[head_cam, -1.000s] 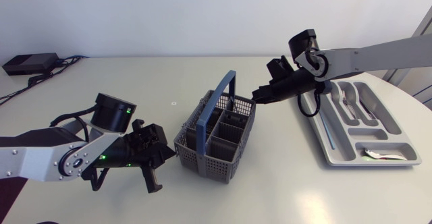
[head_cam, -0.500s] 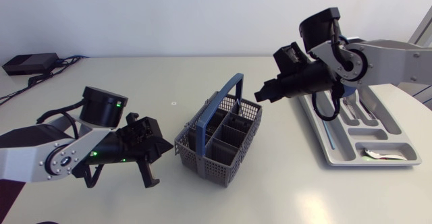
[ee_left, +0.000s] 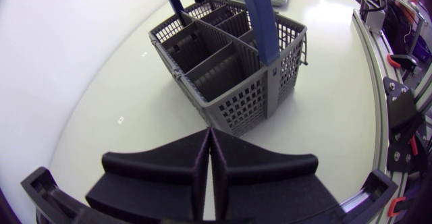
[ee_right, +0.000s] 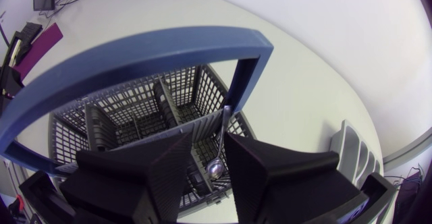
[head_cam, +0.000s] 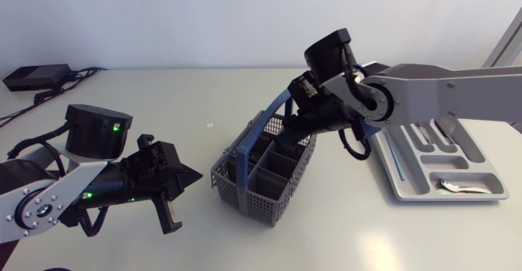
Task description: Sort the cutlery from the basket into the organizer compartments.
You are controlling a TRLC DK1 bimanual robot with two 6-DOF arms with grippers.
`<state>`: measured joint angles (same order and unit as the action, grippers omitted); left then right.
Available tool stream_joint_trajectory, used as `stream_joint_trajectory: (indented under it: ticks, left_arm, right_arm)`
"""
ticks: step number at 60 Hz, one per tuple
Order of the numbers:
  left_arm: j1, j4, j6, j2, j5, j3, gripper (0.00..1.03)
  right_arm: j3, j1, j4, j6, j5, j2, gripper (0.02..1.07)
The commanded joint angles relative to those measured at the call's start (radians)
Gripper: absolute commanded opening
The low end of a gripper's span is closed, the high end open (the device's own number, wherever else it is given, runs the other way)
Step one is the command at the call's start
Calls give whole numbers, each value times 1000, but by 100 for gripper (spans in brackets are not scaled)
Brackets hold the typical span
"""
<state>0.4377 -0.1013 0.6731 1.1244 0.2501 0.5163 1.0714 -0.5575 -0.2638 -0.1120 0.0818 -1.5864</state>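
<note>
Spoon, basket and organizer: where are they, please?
spoon [ee_right: 215,169], right wrist view, on its shiny bowl.
basket [head_cam: 242,193], head view, on its grey front wall.
organizer [head_cam: 449,197], head view, on its near rim.

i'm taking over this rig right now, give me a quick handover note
Left claw: shut, empty, just short of the basket's near corner.
Right claw: open, down over the basket, a spoon standing between its fingers, not gripped.
Organizer: beside the right arm, already holds some cutlery.
Left to do: grip the spoon and carry it to the organizer. The basket's near compartments look empty, but check.
</note>
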Motion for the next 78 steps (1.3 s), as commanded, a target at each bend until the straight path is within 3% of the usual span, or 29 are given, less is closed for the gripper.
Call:
stream_joint_trajectory:
  ticks: [1, 32, 58, 65, 78]
  left_arm:
    - [-7, -11, -15, -15, 6, -27, 3]
    - [-1, -11, -17, -32, 6, -36, 3]
    - [6, -14, -18, -52, 6, -39, 3]
    - [15, -14, -21, -52, 6, -39, 4]
    - [15, -23, -21, -61, 6, -39, 3]
  right_arm:
    - [-5, -9, 11, 0, 30, -43, 43]
    - [24, -32, 81, 12, 142, -178, 43]
    - [53, -13, 83, 40, 148, -225, 42]
    - [62, -1, 84, 41, 130, -227, 30]
    - [78, 25, 83, 54, 101, -234, 26]
